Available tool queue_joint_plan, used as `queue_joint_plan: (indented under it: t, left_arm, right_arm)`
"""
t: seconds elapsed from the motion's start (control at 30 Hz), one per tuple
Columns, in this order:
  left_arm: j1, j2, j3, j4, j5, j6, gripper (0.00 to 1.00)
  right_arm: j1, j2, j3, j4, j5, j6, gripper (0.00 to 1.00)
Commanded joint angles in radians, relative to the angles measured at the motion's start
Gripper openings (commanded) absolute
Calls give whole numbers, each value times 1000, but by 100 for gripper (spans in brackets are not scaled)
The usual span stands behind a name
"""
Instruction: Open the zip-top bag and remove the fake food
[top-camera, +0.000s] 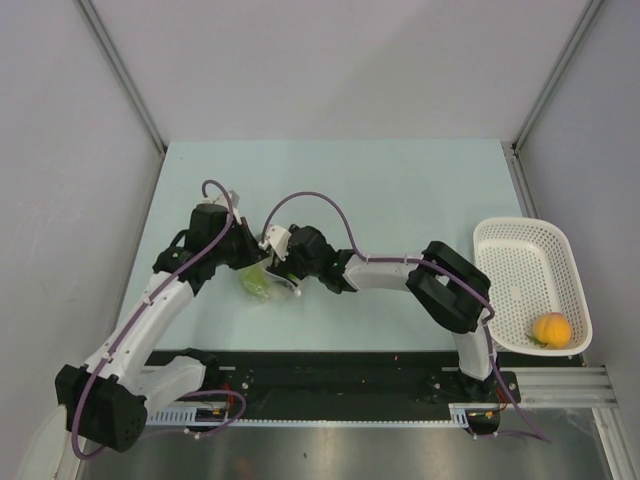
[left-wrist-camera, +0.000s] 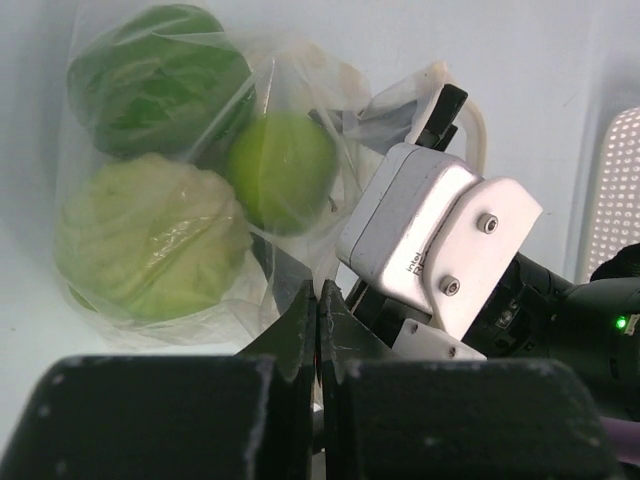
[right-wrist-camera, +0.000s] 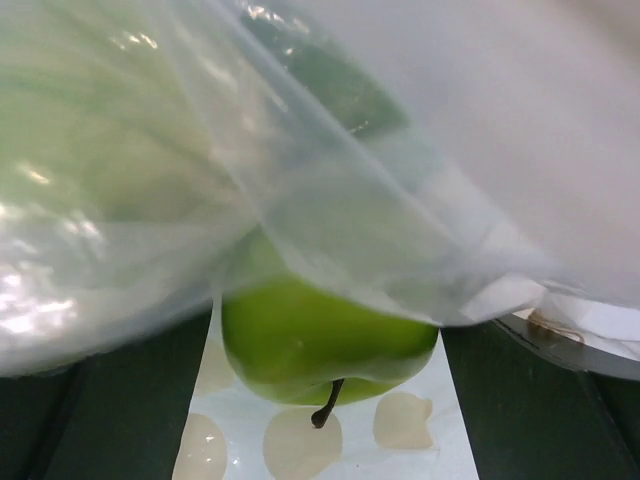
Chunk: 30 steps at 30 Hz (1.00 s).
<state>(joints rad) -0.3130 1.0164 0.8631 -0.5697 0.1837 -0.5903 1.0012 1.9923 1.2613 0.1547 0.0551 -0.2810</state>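
Clear crinkly zip-top bag of green plastic fruits lay mid-bench toward the near edge, left fingers pinching its film as anchor, right fingers spread either side of a lime-green plastic apple, probably for extraction.

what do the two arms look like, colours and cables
Both the left arm and right arm have white links with bulky black joints and black bases. A purple cable loops along each. The left fingers are black. The right wrist carries a pale grey camera box marked intel, on a white two-screw bracket.
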Motion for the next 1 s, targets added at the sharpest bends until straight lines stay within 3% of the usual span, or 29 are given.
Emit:
queue_joint_plan:
  t: [0.0, 0.1, 0.3, 0.4, 0.77, 0.97]
  left_arm:
    - [-8, 7, 28, 83, 19, 23, 0]
    - [-8, 7, 22, 88, 16, 20, 0]
    - [-8, -7, 13, 77, 5, 33, 0]
    - [-8, -18, 13, 68, 2, 47, 0]
    - [-8, -81, -6, 47, 30, 81, 0]
    - [-8, -88, 11, 41, 31, 81, 0]
  right_arm:
    - [5, 51, -28, -50, 52, 9, 97]
    - [14, 19, -30, -50, 31, 14, 89]
    - [23, -78, -37, -87, -4, 54, 46]
    - [30, -144, -40, -107, -41, 78, 33]
    - [40, -372, -40, -149, -139, 258, 30]
    - [25, -493, -43, -254, -94, 313, 29]
